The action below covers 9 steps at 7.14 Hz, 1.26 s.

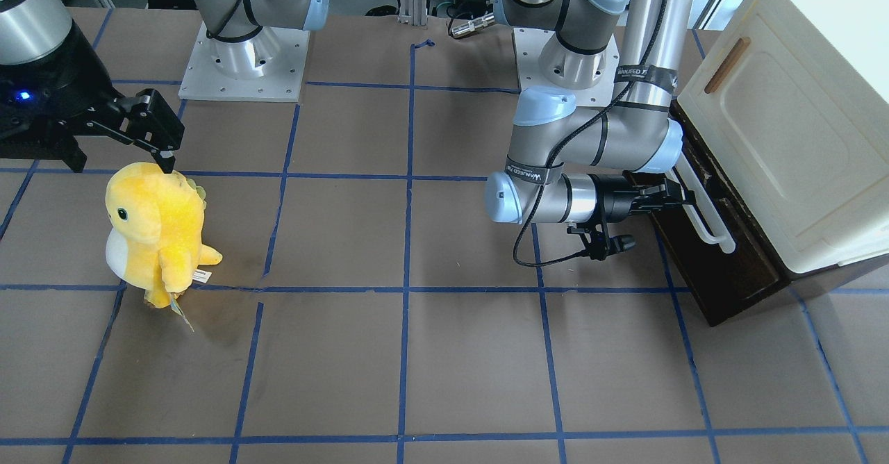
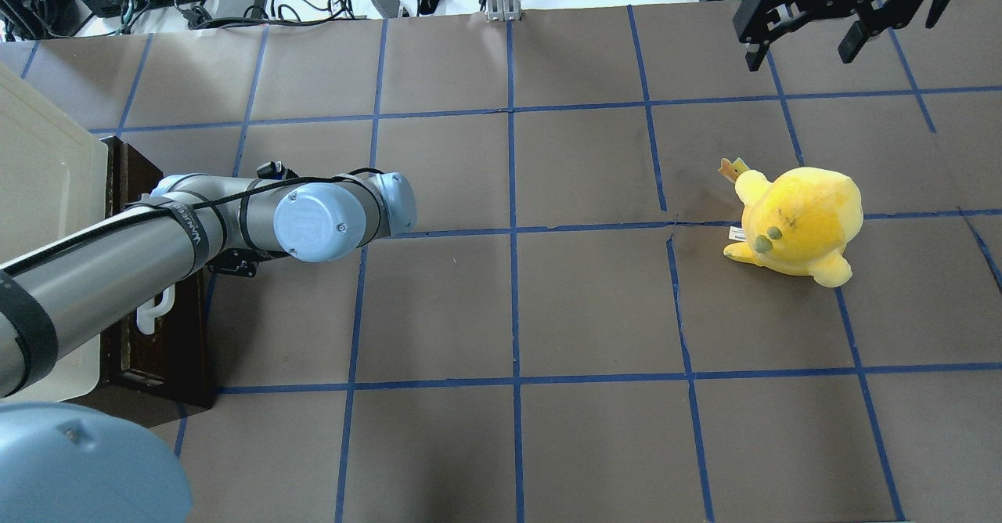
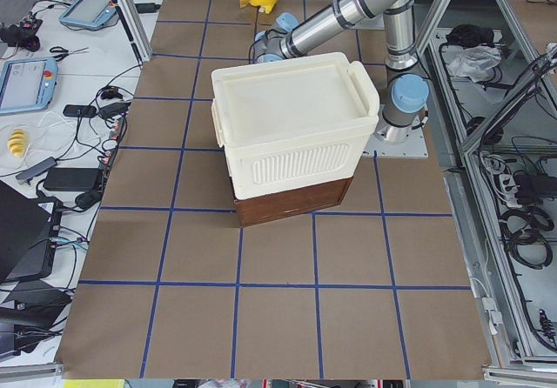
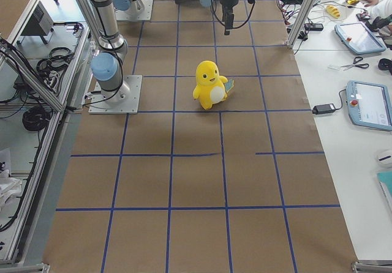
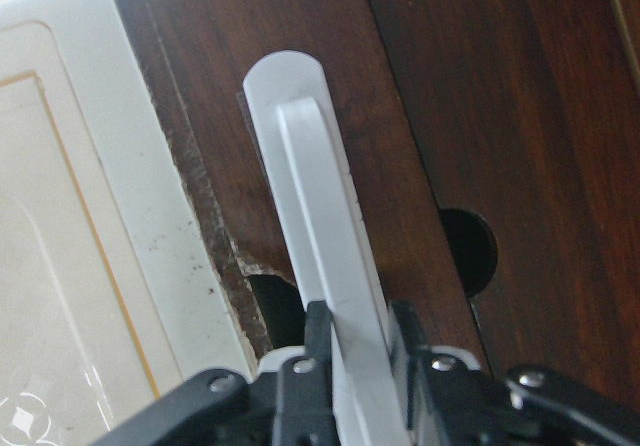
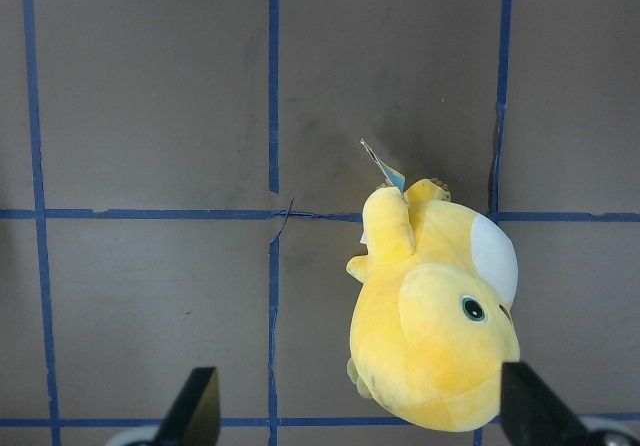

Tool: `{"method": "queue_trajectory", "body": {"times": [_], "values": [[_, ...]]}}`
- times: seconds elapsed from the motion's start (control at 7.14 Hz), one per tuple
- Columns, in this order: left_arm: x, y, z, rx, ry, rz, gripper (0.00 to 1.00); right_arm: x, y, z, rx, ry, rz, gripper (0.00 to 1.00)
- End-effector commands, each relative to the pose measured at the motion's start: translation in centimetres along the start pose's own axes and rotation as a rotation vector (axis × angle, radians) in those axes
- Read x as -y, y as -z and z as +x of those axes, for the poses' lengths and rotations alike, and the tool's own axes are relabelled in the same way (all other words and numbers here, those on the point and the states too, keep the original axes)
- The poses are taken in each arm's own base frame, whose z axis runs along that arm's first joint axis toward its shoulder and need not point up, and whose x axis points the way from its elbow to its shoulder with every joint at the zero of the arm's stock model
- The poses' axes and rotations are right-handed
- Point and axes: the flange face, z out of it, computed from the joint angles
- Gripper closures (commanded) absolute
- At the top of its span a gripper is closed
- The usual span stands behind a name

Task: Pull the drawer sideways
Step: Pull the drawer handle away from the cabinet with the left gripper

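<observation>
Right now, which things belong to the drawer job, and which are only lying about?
For the job: drawer, its white bar handle, left hand shut on that handle.
Lying about: yellow plush toy, cream cabinet door, open right hand.

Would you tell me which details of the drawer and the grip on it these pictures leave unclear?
- Drawer interior: shown in no view; only the dark front shows.
- Handle and the jaws of the left gripper: overhead, mostly hidden under the left arm.
- Drawer front: exterior left view, hidden behind the cream cabinet.
- Handle's near end: left wrist view, cut off by the bottom edge.
</observation>
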Motion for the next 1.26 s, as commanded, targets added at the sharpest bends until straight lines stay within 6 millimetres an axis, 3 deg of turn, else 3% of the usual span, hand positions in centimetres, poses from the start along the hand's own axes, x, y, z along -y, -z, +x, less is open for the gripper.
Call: {"method": "queue_trajectory", "body": {"times": [0.0,1.12], "values": [[-0.1,0.6,0.3,0.004,-0.003,0.012,1.0,0.0,0.0,0.0,0.0,0.0,-0.002,0.0],[0.0,3.5,0.1,0.009,-0.007,0.06,1.0,0.0,0.0,0.0,0.0,0.0,0.0,0.0]]}}
